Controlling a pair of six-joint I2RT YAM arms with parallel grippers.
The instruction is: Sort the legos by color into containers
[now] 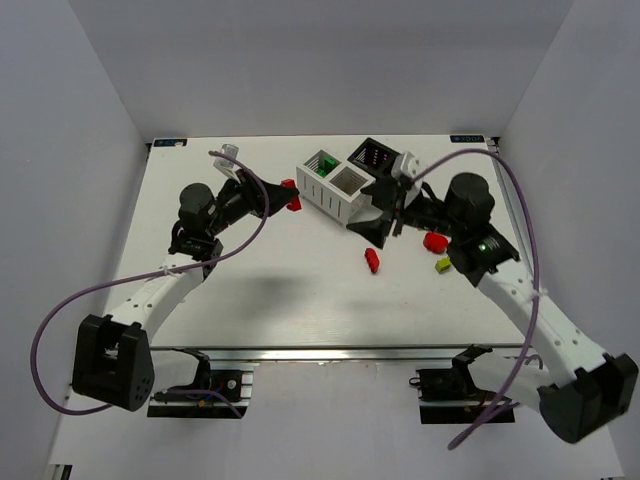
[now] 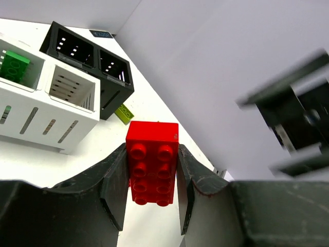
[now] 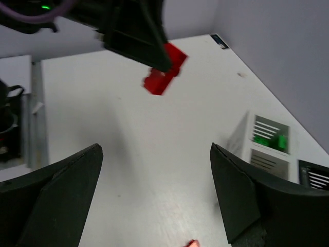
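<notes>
The legos are split between my left arm, one bin and the open desk (image 1: 250, 300). A red two-by-four brick (image 2: 152, 162) faces the left wrist camera studs-first. It is pinched on its long sides by the left fingers (image 2: 115, 180), which are closed onto it. From above I see it held just left of the white bin (image 1: 335, 190) and apart from it. A green brick (image 1: 322, 167) lies in that bin's far-left compartment. The black bin (image 1: 372, 157) stands against the white one on its far right side. The right fingers (image 3: 67, 200) are spread wide and hold nothing. In the top view they hang close to the white bin's near right corner, and I cannot tell whether they touch it. Three loose pieces lie on the desk near that arm. A small red brick (image 1: 372, 260) is in front of the white bin, and a second red brick (image 1: 434, 241) is further right. A yellow-green brick (image 1: 442, 265) is near that second red one, on the side toward me.
</notes>
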